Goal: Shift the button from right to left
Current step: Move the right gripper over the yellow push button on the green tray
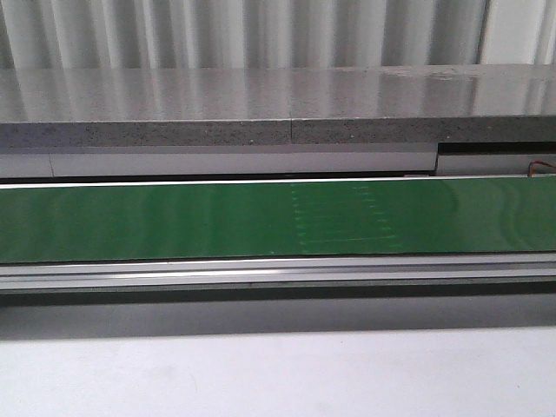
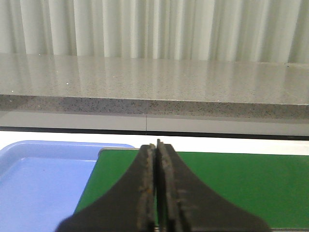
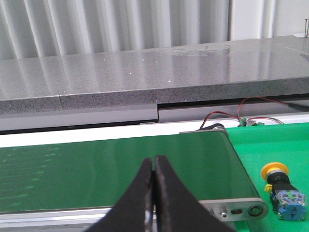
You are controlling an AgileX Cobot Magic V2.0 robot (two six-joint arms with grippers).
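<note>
The button (image 3: pixel 281 189), with a yellow collar on a blue-grey block, lies on a bright green surface (image 3: pixel 275 140) just past the right end of the green belt (image 3: pixel 120 166). It shows only in the right wrist view. My right gripper (image 3: pixel 154 160) is shut and empty, above the belt's near edge, left of the button. My left gripper (image 2: pixel 156 145) is shut and empty over the belt's left end (image 2: pixel 231 186). Neither gripper shows in the front view, where the belt (image 1: pixel 174 221) runs across bare.
A blue tray (image 2: pixel 43 179) sits just off the belt's left end. A grey stone ledge (image 1: pixel 261 109) runs behind the belt. Red and black wires (image 3: pixel 227 116) lie near the belt's right roller. A metal frame rail (image 1: pixel 261 274) edges the belt's front.
</note>
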